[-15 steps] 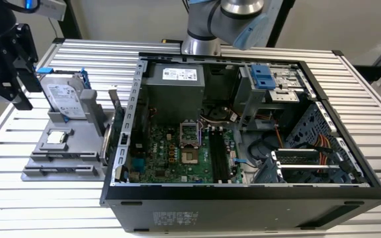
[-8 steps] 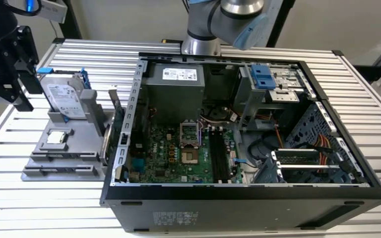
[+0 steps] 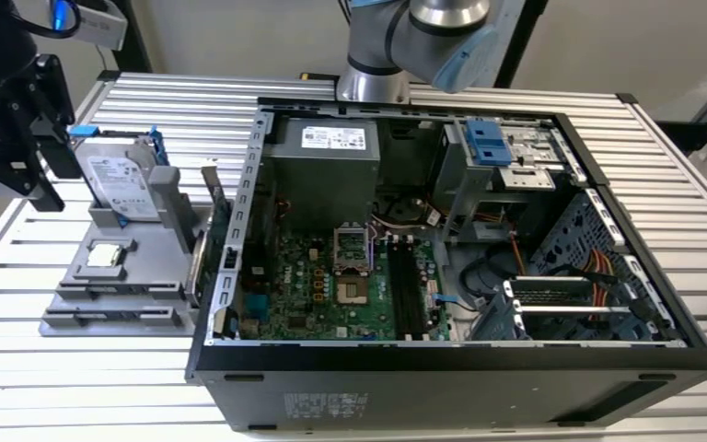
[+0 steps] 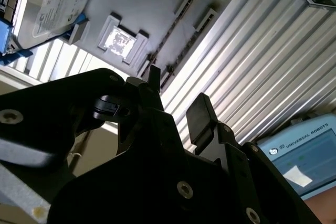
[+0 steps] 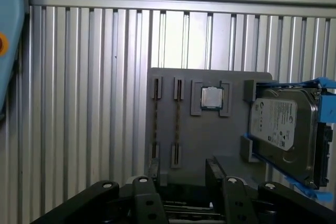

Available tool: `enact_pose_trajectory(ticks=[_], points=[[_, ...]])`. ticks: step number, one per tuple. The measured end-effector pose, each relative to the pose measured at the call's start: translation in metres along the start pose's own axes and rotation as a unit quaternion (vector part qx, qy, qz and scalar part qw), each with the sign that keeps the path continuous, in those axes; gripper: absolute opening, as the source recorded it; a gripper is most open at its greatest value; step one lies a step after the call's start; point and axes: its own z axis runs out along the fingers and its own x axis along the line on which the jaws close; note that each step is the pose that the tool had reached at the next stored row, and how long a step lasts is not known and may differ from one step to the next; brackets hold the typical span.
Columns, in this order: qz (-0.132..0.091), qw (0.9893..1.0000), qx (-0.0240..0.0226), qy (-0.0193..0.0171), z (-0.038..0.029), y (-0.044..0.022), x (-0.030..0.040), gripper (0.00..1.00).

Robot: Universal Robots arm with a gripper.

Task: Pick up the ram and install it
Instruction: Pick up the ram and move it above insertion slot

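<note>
Two thin ram sticks (image 5: 156, 124) stand on edge in the slots of a grey holder plate (image 5: 205, 140); in the second wrist view a ram stick (image 4: 168, 35) shows as a dark line between its clips. My gripper (image 5: 182, 174) hangs open above the plate's near edge, apart from the sticks, with nothing between its black fingers (image 4: 199, 114). In the exterior view the gripper (image 3: 44, 184) is at the far left, beside the plate (image 3: 108, 276). The open computer case (image 3: 452, 359) holds the motherboard with its black memory slots (image 3: 405, 285).
On the same plate sit a silver processor chip (image 5: 212, 98) and a hard drive in a blue frame (image 5: 281, 124). The case wall (image 3: 225, 267) rises right next to the plate. Everything rests on a ribbed aluminium table (image 5: 89, 103).
</note>
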Motion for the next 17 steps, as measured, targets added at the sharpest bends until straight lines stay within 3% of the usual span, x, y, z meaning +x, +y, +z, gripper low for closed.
enact_pose_trajectory(ticks=[17], points=[[0.000, 1.0000, 0.0002, 0.0001, 0.0086, 0.0001, 0.0013, 1.00]])
